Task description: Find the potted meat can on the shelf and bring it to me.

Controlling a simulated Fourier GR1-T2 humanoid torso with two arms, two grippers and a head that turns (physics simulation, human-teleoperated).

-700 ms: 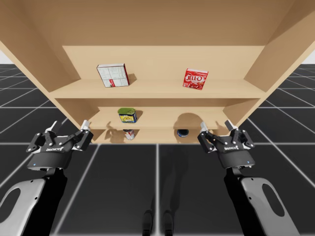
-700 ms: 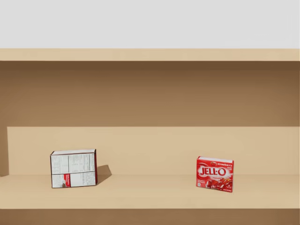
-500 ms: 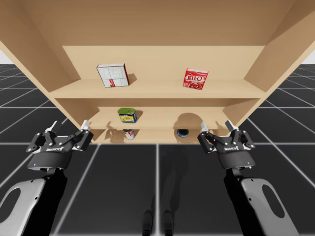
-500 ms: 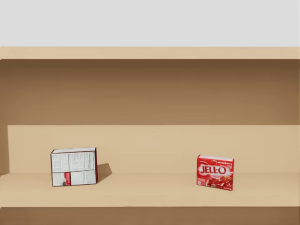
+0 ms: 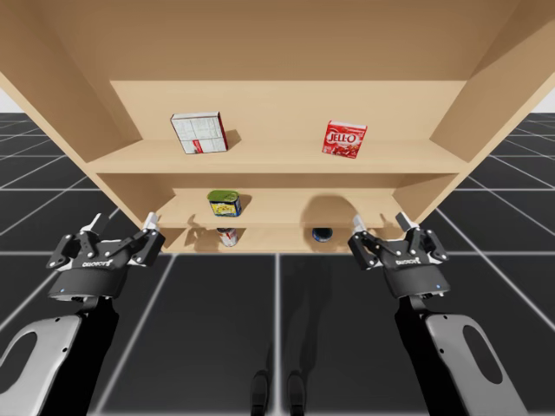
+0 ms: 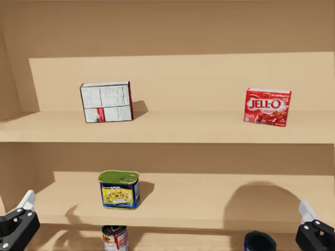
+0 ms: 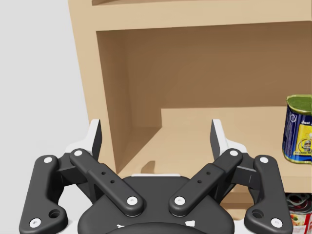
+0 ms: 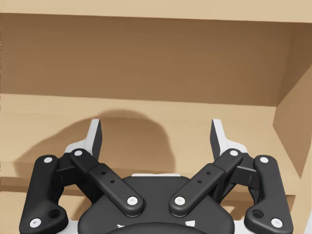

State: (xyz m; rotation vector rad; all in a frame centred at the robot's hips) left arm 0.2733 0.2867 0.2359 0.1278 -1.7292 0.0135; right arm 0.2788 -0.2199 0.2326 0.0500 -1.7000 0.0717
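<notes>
Wooden shelf (image 6: 183, 128) is being scanned | head tilted down, potted meat can (image 6: 119, 190) being revealed lower left | left gripper (image 7: 156, 130), right gripper (image 8: 156, 130) being held released.

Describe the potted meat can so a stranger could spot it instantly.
In the wooden shelf unit, find the middle board, left of centre. A squat blue-and-yellow can with a green top stands there alone; the white box and red box sit one board higher.

Open-fronted tan wooden shelf unit (image 5: 277, 158), black floor (image 5: 217, 329) with pale grid lines, plain grey backdrop (image 7: 34, 73)
</notes>
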